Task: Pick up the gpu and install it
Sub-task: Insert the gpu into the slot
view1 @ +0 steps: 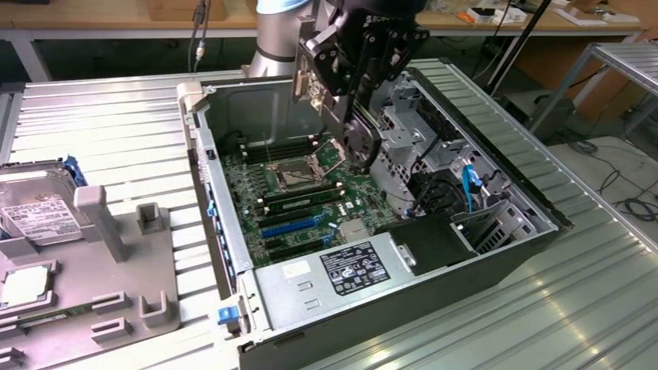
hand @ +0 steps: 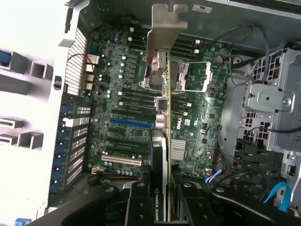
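My gripper [view1: 350, 58] hangs over the open computer case [view1: 535, 204] and is shut on the gpu [view1: 357, 137]. In the wrist view the gpu [hand: 165, 127] shows edge on: a green board, a black cooler with a label, and a silver end bracket [hand: 164, 28] at its far end. The black fingers [hand: 136, 207] clamp the card from both sides, with the gripper [hand: 164, 209] centred on it. The card is held above the motherboard [view1: 298, 193], over the area between the CPU socket [hand: 193, 77] and the expansion slots, including a blue slot [hand: 131, 123], and stands apart from them.
A metal drive cage [view1: 411, 146] and blue cables [view1: 471, 185] fill the case on the exterior view's right. The power supply [view1: 350, 266] lies at the near end. A silver hard drive [view1: 41, 216] sits in a grey fixture on the exterior view's left.
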### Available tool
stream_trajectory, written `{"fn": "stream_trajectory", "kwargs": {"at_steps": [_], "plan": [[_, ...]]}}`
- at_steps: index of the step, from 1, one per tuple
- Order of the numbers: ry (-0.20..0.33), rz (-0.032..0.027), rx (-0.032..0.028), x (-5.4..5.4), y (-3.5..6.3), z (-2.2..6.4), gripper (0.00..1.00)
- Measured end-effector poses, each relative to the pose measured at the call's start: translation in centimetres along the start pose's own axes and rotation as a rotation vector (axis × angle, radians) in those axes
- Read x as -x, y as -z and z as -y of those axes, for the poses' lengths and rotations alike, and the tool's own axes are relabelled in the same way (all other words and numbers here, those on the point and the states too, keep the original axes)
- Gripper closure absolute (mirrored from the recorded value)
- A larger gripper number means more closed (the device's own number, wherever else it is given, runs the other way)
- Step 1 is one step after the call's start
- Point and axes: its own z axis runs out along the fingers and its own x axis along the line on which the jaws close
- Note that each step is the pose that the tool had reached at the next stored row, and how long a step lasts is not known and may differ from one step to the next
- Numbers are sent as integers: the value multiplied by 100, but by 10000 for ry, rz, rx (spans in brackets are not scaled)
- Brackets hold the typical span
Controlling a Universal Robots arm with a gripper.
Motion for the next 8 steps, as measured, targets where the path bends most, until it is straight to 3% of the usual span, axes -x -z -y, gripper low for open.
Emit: {"fn": "stream_trajectory", "kwargs": {"at_steps": [8], "plan": [[2238,-86,121,0,-5,0,73]]}}
